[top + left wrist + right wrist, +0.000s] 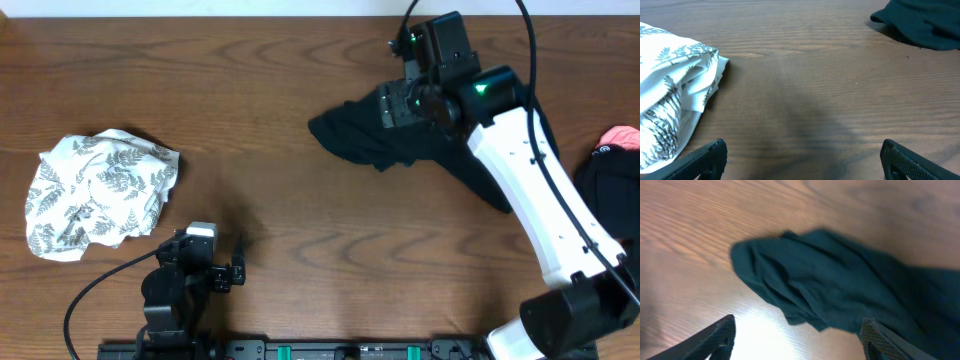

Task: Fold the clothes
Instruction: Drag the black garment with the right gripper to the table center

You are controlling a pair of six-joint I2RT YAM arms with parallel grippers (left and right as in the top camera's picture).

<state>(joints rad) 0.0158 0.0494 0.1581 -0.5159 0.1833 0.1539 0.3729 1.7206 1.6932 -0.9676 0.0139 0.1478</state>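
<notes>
Overhead: shirt point(352, 136) well apart from white cloth point(100, 190).

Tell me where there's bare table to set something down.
Widest bare patch lies mid-table, between the leaf-print cloth and the black shirt, forward to the left gripper. The far strip behind the cloth is bare too. Crowded: the right side, where the right arm crosses the shirt beside a dark garment at the edge.
</notes>
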